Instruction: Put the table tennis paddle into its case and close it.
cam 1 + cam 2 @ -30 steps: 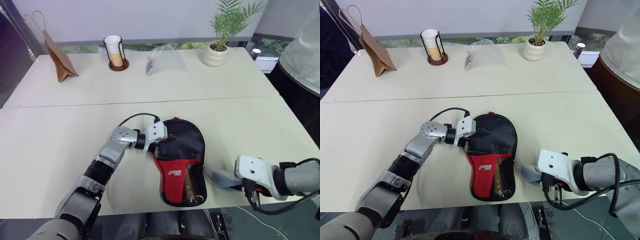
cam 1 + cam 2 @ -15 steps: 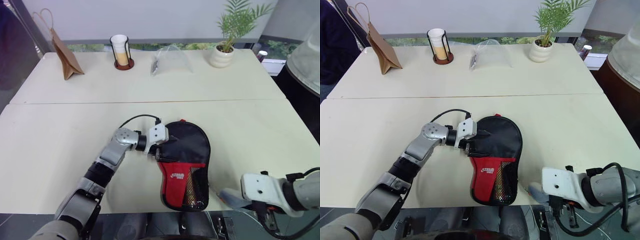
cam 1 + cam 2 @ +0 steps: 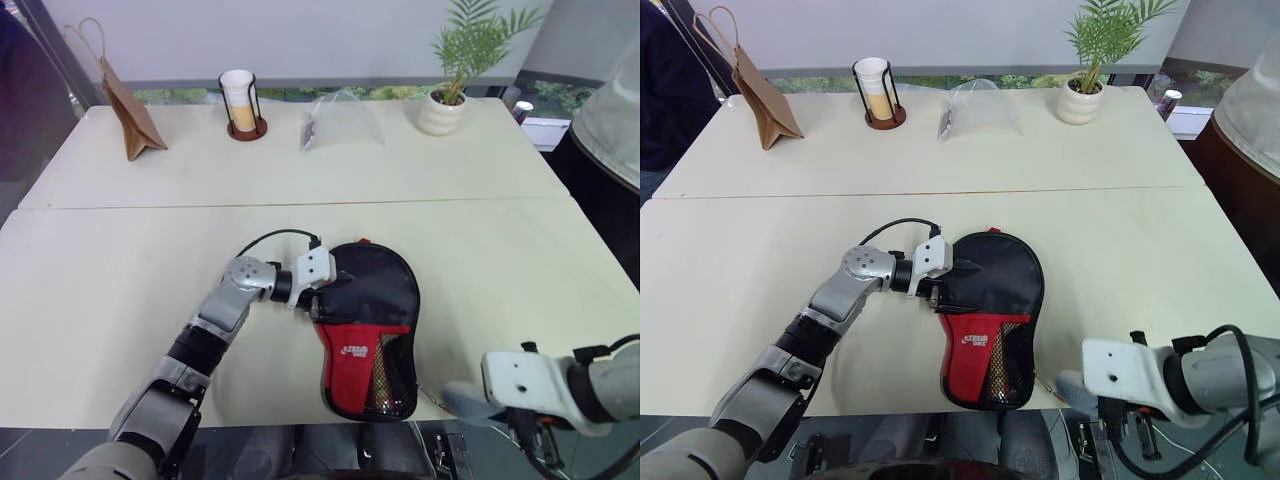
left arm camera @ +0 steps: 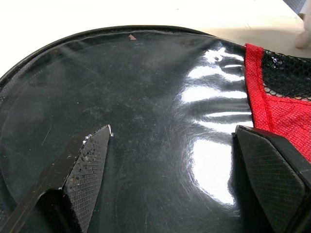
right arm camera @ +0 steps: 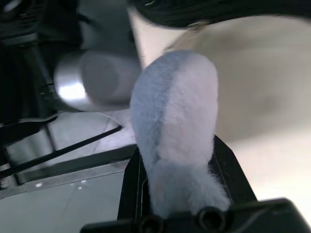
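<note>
The case (image 3: pixel 367 330) lies flat near the table's (image 3: pixel 120 270) front edge, round black end toward 12 o'clock, red logo panel and mesh pocket toward 6 o'clock. Its outline looks filled and its edge joined, so I judge the paddle to be inside and the zip closed or nearly so. My left gripper (image 3: pixel 322 290) comes in from 9 o'clock, fingers (image 4: pixel 85 165) spread wide and flat on the glossy black face, gripping nothing. My right gripper (image 3: pixel 1068 385) hangs at 4 o'clock off the case, just past the table edge; its fingers are closed on a pale fuzzy charm strung to the case's zip pull. Risks, as I judge them: the narrow end sits close to the edge, so a push toward 6 o'clock could slide the case off; a leftover zip gap could go unnoticed.
</note>
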